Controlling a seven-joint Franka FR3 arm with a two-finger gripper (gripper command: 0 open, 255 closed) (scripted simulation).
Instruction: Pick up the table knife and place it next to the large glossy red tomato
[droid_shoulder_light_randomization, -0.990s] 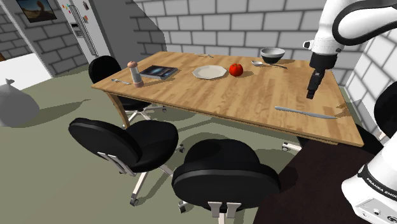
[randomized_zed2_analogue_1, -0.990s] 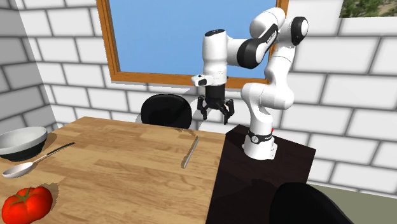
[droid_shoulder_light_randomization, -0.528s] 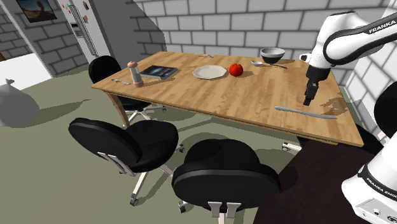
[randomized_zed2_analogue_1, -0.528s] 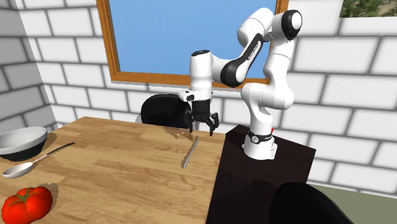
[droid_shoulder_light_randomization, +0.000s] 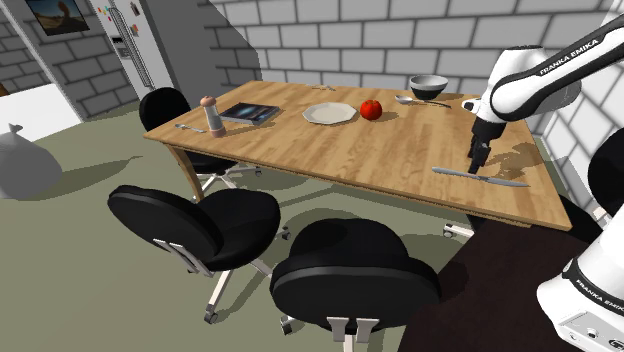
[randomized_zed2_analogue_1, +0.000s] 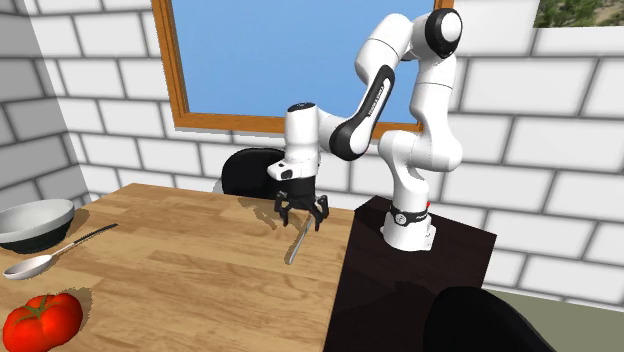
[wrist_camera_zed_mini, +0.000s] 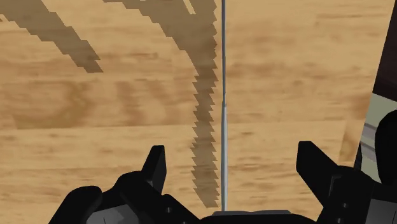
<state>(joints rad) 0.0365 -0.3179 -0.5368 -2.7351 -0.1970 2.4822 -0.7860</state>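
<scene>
The black two-finger gripper (droid_shoulder_light_randomization: 477, 166) hangs low over the slim grey table knife (droid_shoulder_light_randomization: 480, 177), its fingers (wrist_camera_zed_mini: 156, 168) spread apart on either side of the blade without touching it. The knife lies flat on the light wooden table (droid_shoulder_light_randomization: 350, 150) near the stand-side edge, well apart from the glossy red tomato (droid_shoulder_light_randomization: 371, 109). The white arm (droid_shoulder_light_randomization: 545, 75) has "FRANKA EMIKA" written on its forearm.

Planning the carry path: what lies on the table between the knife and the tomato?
Nothing: in the shoulder view, the tabletop between knife and tomato is bare wood.
</scene>
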